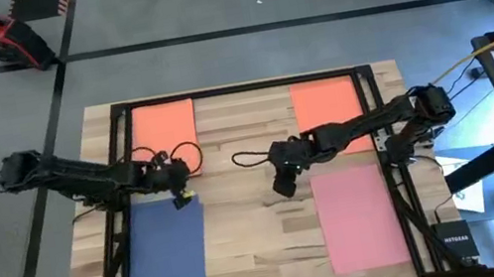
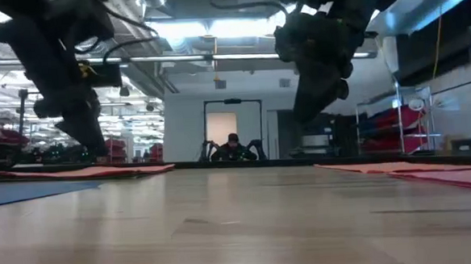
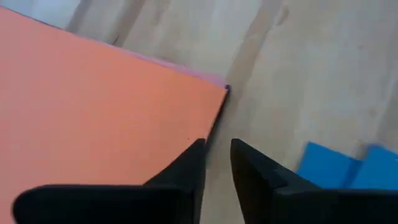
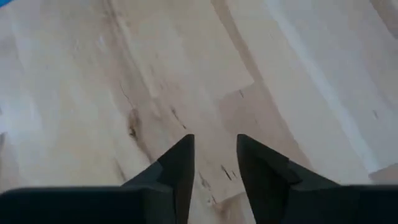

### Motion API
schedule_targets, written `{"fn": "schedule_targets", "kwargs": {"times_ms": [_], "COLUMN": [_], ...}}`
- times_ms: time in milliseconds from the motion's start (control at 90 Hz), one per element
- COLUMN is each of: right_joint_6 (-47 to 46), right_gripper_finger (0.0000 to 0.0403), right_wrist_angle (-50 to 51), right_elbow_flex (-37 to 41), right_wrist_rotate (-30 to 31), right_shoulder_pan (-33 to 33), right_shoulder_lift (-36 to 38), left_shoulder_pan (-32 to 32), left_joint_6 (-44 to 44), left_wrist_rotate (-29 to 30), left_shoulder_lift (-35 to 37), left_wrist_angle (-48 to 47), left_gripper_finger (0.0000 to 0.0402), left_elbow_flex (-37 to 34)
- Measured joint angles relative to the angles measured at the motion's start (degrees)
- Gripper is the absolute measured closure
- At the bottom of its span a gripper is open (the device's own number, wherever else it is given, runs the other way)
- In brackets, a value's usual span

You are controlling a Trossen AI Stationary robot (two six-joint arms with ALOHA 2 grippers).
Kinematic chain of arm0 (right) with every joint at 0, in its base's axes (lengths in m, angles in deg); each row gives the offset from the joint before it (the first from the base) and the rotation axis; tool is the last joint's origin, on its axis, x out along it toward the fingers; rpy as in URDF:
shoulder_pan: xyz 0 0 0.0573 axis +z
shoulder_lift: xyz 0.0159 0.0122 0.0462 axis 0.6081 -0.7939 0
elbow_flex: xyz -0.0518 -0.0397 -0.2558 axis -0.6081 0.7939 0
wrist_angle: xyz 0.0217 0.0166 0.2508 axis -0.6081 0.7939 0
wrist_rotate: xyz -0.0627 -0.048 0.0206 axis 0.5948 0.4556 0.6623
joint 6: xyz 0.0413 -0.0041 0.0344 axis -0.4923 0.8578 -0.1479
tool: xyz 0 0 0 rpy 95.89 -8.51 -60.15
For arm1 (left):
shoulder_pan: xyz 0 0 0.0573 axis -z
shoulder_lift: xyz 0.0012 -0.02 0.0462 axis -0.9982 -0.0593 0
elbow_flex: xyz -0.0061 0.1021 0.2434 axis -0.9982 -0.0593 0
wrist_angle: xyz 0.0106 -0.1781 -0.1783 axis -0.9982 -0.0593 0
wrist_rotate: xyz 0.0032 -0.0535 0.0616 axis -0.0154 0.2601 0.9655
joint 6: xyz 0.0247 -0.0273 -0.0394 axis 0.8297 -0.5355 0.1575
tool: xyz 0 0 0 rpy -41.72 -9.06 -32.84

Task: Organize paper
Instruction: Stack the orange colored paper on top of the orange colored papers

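Four lots of paper lie flat on the wooden table. An orange stack [image 1: 162,128] is at the far left, an orange sheet [image 1: 327,105] at the far right, a blue sheet [image 1: 166,253] at the near left and a pink sheet [image 1: 360,215] at the near right. My left gripper [image 3: 217,165] is low at the near right corner [image 3: 225,88] of the far-left orange stack [image 3: 93,118]. It is open by a narrow gap, with one finger over the stack's edge. My right gripper [image 4: 214,168] hangs open over bare wood at mid-table [image 1: 287,184]. My left gripper points slanting down at the near edge of the far-left orange stack, near its corner. Only bare table shows in the gap between the fingers. I cannot tell whether a fingertip touches the paper.
Pink and dark sheets show under the orange top sheet at the stack's edge [image 3: 186,65]. Black frame rails [image 1: 120,160] run along the table's left and right sides. The table's middle [image 1: 265,246] is bare wood. A cable [image 1: 248,156] loops by my right arm.
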Motion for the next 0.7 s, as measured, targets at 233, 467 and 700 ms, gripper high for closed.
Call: {"fn": "schedule_targets", "kwargs": {"times_ms": [233,467,700], "right_joint_6": [1.29,2.83,3.86], "right_gripper_finger": [0.0292,0.0292,0.0292], "right_wrist_angle": [-0.09,-0.08,-0.13], "right_elbow_flex": [0.0,0.0,0.0], "right_wrist_rotate": [-0.04,-0.04,0.67], "right_shoulder_pan": [-0.66,-0.76,-0.76], "right_shoulder_lift": [0.0,-0.02,-0.02], "left_shoulder_pan": [-2.67,-4.99,-7.37], "left_joint_6": [4.38,7.54,8.58], "left_wrist_rotate": [-0.32,-0.36,-0.38], "left_shoulder_lift": [-3.7,-5.76,-9.06], "left_wrist_angle": [-0.02,0.08,1.06], "left_gripper_finger": [0.0286,0.027,0.027], "left_elbow_flex": [0.0,0.0,0.09]}}
